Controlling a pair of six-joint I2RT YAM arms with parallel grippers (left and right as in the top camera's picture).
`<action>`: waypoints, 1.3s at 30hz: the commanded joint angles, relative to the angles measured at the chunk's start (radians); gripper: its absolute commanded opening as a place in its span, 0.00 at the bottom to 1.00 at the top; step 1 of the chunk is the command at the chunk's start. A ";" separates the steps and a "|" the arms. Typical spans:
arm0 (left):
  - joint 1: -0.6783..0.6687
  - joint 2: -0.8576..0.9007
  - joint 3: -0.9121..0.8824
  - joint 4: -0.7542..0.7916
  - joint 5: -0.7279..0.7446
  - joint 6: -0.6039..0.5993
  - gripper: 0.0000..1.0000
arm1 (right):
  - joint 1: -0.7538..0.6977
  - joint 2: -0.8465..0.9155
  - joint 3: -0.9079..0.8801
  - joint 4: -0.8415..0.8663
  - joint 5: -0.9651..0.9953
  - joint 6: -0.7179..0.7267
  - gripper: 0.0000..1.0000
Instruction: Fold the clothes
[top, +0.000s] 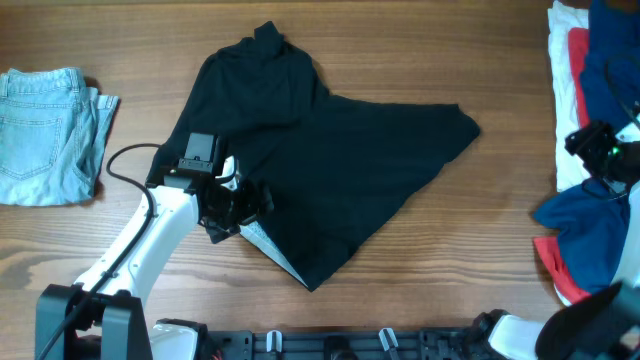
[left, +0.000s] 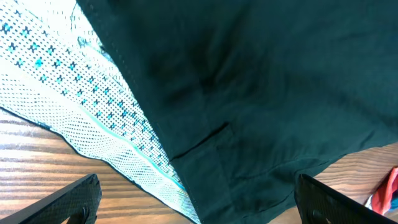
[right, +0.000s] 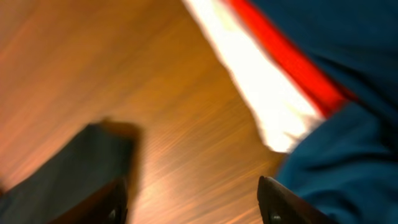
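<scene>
Black garment (top: 330, 150) lies spread mid-table (top: 480, 280), its lower-left edge turned back to show the dotted inner band (left: 81, 106). Left claw (top: 232, 208), fingers apart, hovers at this edge, apparently placed to grasp it for a fold. Right claw (top: 600, 150), likewise apart, moves quickly by the blue, red and white pile (top: 590, 230).

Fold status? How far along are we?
Done: the light-blue denim jeans look folded at far left. In hand: the large black fabric garment lies spread in the middle, with the open left tool at its patterned lower edge. Left: the white, red and blue garment pile, with the open right tool beside it.
</scene>
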 joint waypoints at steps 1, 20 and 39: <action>-0.006 -0.001 -0.006 -0.030 0.035 -0.010 1.00 | 0.104 -0.059 0.014 -0.073 -0.103 -0.083 0.71; -0.342 -0.001 -0.169 0.303 -0.045 -0.348 0.76 | 0.233 -0.050 -0.027 -0.157 -0.060 -0.124 0.73; -0.376 -0.001 -0.169 0.142 0.098 -0.349 0.67 | 0.233 -0.050 -0.027 -0.157 -0.049 -0.124 0.74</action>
